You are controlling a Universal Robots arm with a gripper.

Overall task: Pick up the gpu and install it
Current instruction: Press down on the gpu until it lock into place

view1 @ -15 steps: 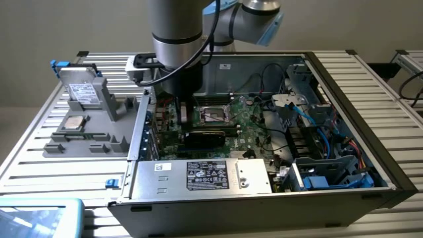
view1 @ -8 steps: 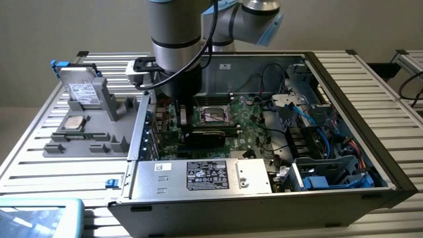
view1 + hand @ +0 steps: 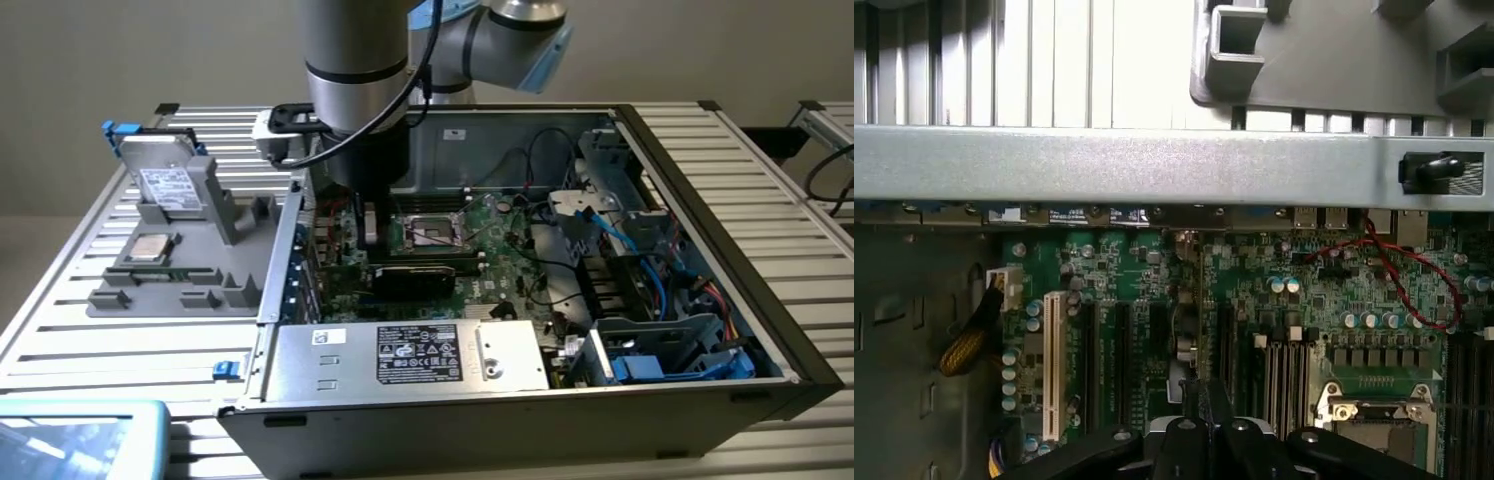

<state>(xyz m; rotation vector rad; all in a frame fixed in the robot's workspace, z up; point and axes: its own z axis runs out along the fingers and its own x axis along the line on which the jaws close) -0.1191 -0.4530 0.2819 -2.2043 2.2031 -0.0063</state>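
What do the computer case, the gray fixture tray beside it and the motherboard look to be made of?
Computer case: likely sheet metal, dull gray, with folded edges and a bare brushed rail. Fixture tray: probably molded or printed plastic, matte gray, blocky shapes. Motherboard: green laminate circuit board, semi-gloss, studded with metal capacitors.

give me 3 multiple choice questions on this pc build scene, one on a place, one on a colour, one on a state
1. Where is the silver drive relative to the computer case?
A) inside it
B) on the grey tray, at the exterior view's left of it
C) on top of its power supply

2. What colour is the motherboard?
A) blue
B) red
C) green

3. What is the gripper doing?
A) open above the tray
B) shut on the gpu over the motherboard
C) shut on the drive

Answers: 1 B, the drive leans on the tray outside the case; 2 C, the board is green; 3 B, the gripper clamps the thin card above the slots.
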